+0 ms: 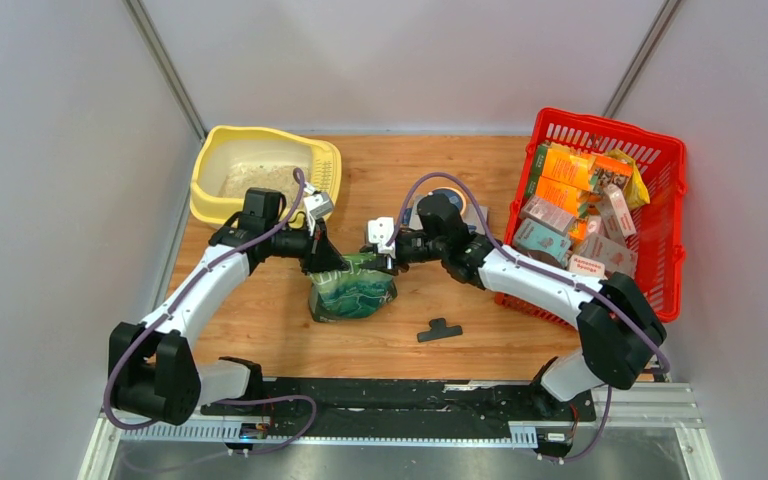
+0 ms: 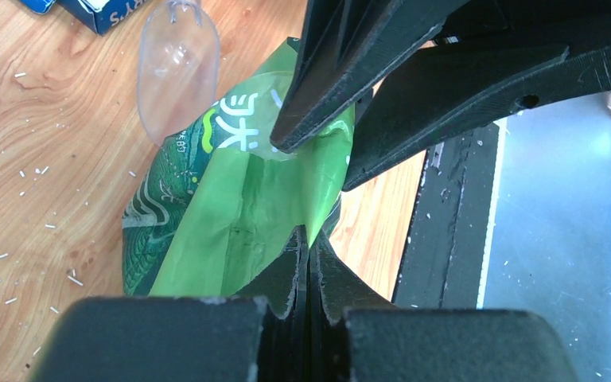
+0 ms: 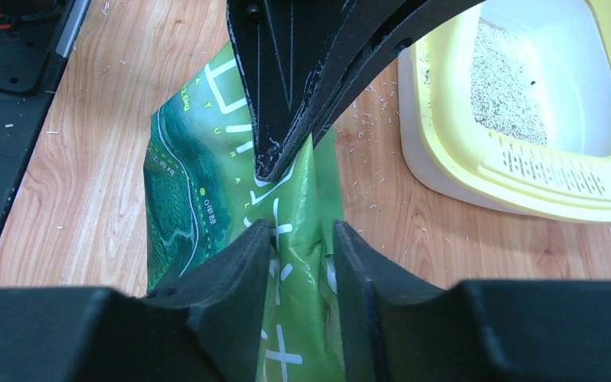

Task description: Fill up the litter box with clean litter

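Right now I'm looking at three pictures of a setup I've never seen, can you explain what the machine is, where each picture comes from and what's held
It is two robot arms bolted to a wooden table. The wide picture looks down from above; the other two come from a camera on each wrist. The left gripper is pinched shut on a soft green pouch with white characters. The right gripper straddles the pouch's top, jaws apart. At the far left stands a pale yellow plastic tray with some pale granules inside, and on the right a red lattice plastic basket of cartons. A clear plastic scoop lies by the pouch.
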`<state>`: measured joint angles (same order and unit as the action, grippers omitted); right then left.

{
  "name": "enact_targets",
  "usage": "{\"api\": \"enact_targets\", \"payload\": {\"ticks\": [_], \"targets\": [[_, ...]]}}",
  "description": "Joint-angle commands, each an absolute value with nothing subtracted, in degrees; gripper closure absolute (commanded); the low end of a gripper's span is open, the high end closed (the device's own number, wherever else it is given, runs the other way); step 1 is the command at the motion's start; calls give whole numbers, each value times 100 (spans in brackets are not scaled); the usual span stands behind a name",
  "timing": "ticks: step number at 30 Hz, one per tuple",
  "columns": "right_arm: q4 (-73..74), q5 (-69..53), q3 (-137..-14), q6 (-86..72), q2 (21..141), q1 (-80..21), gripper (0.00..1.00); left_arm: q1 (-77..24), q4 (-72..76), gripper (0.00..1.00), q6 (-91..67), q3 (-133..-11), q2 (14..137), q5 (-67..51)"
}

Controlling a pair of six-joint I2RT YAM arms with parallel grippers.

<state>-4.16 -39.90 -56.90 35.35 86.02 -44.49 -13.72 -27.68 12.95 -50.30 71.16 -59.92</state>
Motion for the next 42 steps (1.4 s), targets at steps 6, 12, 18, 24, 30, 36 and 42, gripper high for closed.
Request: {"api": "enact_targets", "payload": {"ticks": [6,12,18,24,30,36,42], "targets": [[-28,-4191,-6116,3060,8867,-4009,79,-1275,-3251,100,1748,-5299,7189,-6346],[438,-4631,-6451,2576,9088,-3596,86,-1230,-3805,100,2407,-5440,7119,-6267],[1150,-5447,-7250,2004,9571,-3331,100,-1230,-4658,86,3506,-5660,6970,-5942],[1494,-6037,-7734,1653,9879,-3331,100,-1607,-3201,57,2893,-5449,6469,-5441],[1485,-6021,-7839,1529,9940,-3322,100,-2100,-2356,54,2400,-5607,6978,-5327],[1494,-6038,-7937,1433,9967,-3244,100,-2294,-2355,63,2635,-5827,7444,-5019],[2160,-6730,-7963,2011,9958,-2883,69,-2285,-3593,99,3471,-6117,7497,-5018]]}}
